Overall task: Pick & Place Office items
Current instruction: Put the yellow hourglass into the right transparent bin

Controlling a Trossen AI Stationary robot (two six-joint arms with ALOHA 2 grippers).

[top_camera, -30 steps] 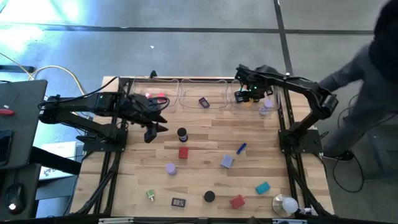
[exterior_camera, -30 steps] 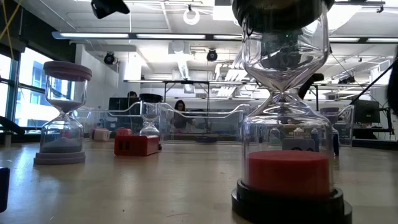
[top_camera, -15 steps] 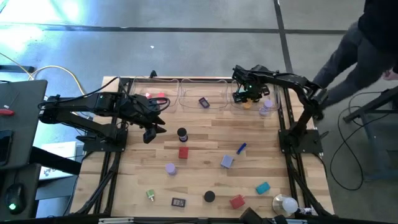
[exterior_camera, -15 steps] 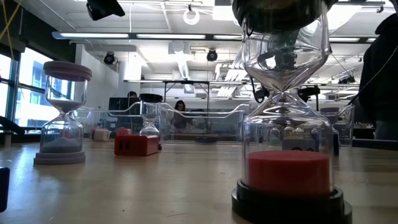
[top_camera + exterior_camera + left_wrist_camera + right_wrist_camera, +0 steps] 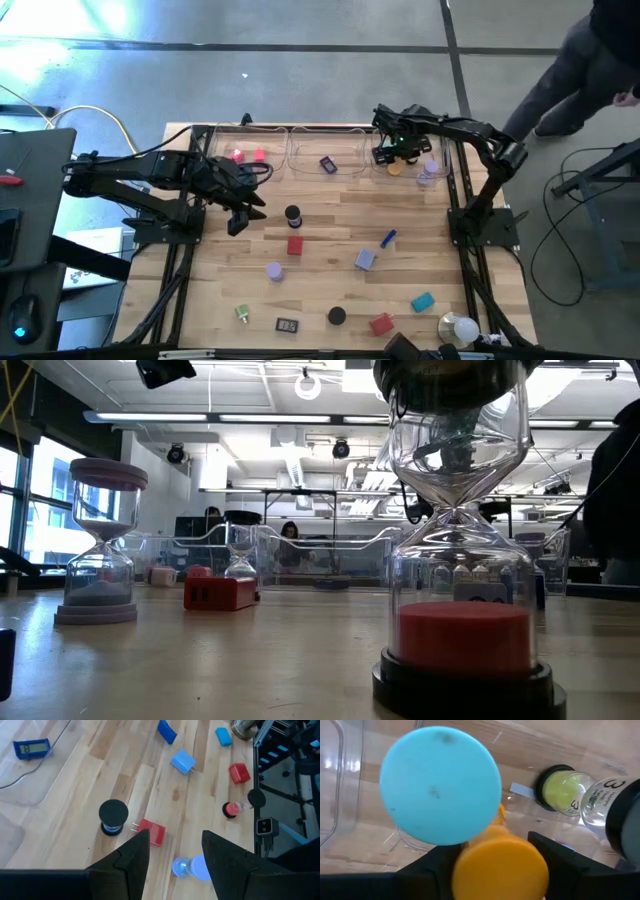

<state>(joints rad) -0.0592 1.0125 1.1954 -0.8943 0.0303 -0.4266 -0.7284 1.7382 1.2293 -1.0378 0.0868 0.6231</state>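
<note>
Pincers first. The right pincer point(image 5: 392, 158) hangs over the clear tray point(image 5: 380, 178) at the far right corner of the counter point(image 5: 330, 290). An orange cap point(image 5: 500, 865) sits right in its grasp zone, with a teal cap point(image 5: 440, 785) just past it. Whether the pincer grips the orange piece or has let it go, I cannot tell. A little farther out in the same tray lies a clear timer with a yellow-green end point(image 5: 562, 790), and beside that a lilac piece point(image 5: 428, 170).

The left pincer point(image 5: 175, 837) hovers above the counter's left middle, its fingers point(image 5: 135, 855) apart and holding nothing. Just ahead of it is a red block point(image 5: 151, 832) with two metal prongs. A black round cap point(image 5: 113, 814) stands beside that block, and a lilac-capped piece point(image 5: 192, 866) lies almost under the pincer.

Farther from it are a lavender block point(image 5: 366, 259) and a blue stick point(image 5: 388, 238). Beyond those are a teal block point(image 5: 422, 301), a second red block point(image 5: 381, 323) and another black cap point(image 5: 337, 316). Near the front edge are a small green piece point(image 5: 242, 313) and a dark clip-like display point(image 5: 287, 324). The white bulb point(image 5: 462, 327) sits at the front right corner.

Behind the left pincer, the left tray point(image 5: 215, 170) holds pink pieces point(image 5: 238, 155). The middle tray point(image 5: 300, 172) holds one dark lilac piece point(image 5: 328, 164).
</note>
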